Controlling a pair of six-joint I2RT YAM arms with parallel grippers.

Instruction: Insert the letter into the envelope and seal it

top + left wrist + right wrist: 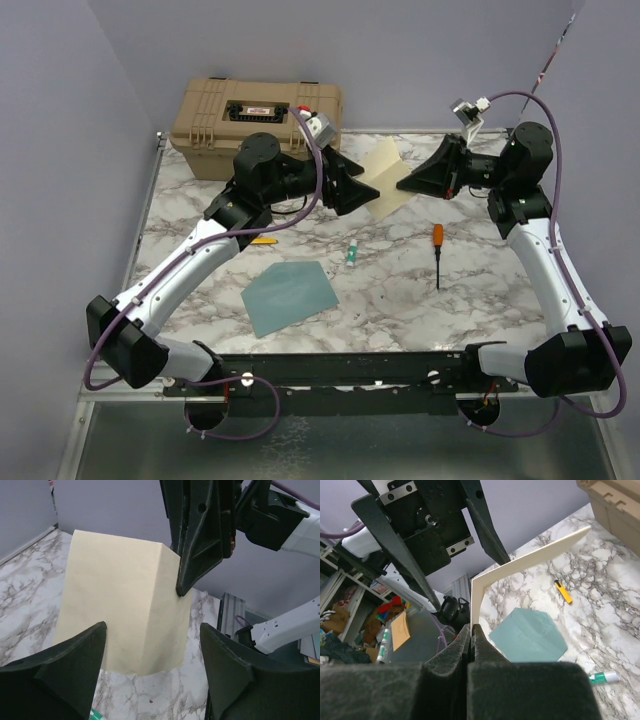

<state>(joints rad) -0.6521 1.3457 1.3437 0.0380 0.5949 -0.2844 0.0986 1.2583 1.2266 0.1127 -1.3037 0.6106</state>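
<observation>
The cream letter point(385, 185) hangs in the air over the back of the table, bent along a crease, with my right gripper point(401, 185) shut on its edge. The right wrist view shows the jaws point(471, 627) pinched tight on the letter point(530, 562). My left gripper point(372, 193) is open and faces the letter point(120, 610) from the other side, its fingers either side of the sheet's lower part without touching it. The right gripper's tip point(181, 589) meets the letter's right edge. The teal envelope point(290, 295) lies flat on the marble, front left of centre, also visible below the letter point(530, 637).
A tan hard case point(260, 120) stands at the back left. An orange-handled screwdriver point(437, 250), a green-and-white tube point(352, 253) and a small yellow item point(263, 240) lie on the marble table point(480, 300) between the arms.
</observation>
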